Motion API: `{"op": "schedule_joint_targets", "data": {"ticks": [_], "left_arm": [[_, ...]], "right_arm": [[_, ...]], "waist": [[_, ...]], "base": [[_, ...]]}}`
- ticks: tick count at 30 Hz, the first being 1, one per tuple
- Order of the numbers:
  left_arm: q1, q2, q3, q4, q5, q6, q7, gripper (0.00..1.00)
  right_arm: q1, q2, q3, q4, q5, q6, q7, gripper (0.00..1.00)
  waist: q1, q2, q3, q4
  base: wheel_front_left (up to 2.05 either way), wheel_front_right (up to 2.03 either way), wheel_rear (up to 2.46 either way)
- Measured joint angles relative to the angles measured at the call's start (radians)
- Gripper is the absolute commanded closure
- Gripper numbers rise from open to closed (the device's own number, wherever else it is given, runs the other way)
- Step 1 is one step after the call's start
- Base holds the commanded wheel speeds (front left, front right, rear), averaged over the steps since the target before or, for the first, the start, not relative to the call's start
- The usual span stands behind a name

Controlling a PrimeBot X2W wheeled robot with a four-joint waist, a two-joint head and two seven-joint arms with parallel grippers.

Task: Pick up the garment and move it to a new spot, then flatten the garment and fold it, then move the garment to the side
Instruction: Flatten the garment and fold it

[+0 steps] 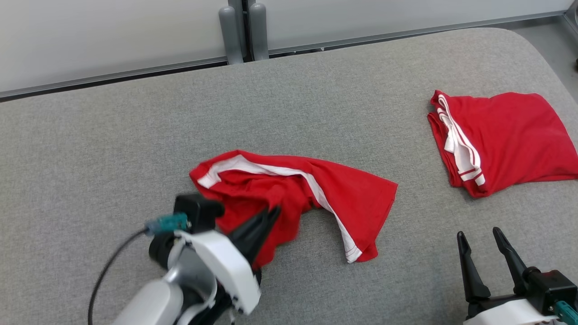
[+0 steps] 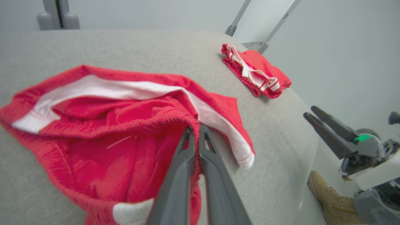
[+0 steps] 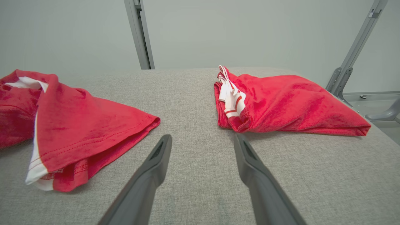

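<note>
A crumpled red garment (image 1: 293, 194) with white trim lies in the middle of the grey padded table (image 1: 316, 99). My left gripper (image 1: 270, 212) is shut on a fold of the garment (image 2: 125, 125) near its lower left part; in the left wrist view the fingers (image 2: 187, 147) pinch the red cloth between them. My right gripper (image 1: 481, 237) stands open over bare table at the lower right, apart from the garment (image 3: 72, 128), with nothing between its fingers (image 3: 159, 153).
A second red garment (image 1: 501, 135) with white trim lies folded at the table's right side, also in the wrist views (image 2: 256, 70) (image 3: 281, 100). A tan shoe (image 2: 328, 200) shows beyond the table edge. Grey posts (image 1: 244, 29) stand behind the table.
</note>
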Motion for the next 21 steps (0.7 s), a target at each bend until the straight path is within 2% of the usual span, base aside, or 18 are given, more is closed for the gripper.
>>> {"op": "schedule_joint_targets", "data": {"ticks": [4, 6, 10, 16, 21], "left_arm": [[-0.089, -0.050, 0.033, -0.096, -0.057, -0.008, 0.009, 1.00], [-0.169, -0.092, 0.065, -0.145, -0.115, -0.007, 0.034, 1.00], [-0.281, -0.145, 0.103, -0.203, -0.184, 0.021, 0.081, 1.00], [-0.424, -0.157, 0.105, -0.225, -0.184, 0.074, 0.172, 1.00], [-0.502, -0.152, 0.116, -0.191, -0.149, 0.100, 0.186, 1.00]], "right_arm": [[0.000, 0.000, 0.003, 0.005, 0.007, 0.000, 0.000, 0.00], [-0.006, 0.000, 0.013, 0.009, 0.022, 0.000, 0.000, 0.00], [-0.015, 0.000, 0.016, 0.014, 0.034, 0.000, 0.000, 0.00], [-0.025, 0.000, 0.015, 0.026, 0.075, 0.000, 0.000, 0.00], [-0.026, 0.000, 0.017, 0.037, 0.098, 0.000, 0.000, 0.00]], "waist": [[0.0000, 0.0000, 0.001, -0.002], [0.0000, -0.0001, -0.001, -0.012], [0.0000, 0.0000, -0.004, -0.027], [0.0000, 0.0000, 0.000, -0.050], [0.0000, 0.0000, -0.003, -0.065]], "base": [[0.00, 0.00, 0.00], [0.00, 0.00, 0.00], [0.00, 0.00, 0.00], [0.00, 0.00, 0.00], [0.00, 0.00, 0.00]]}}
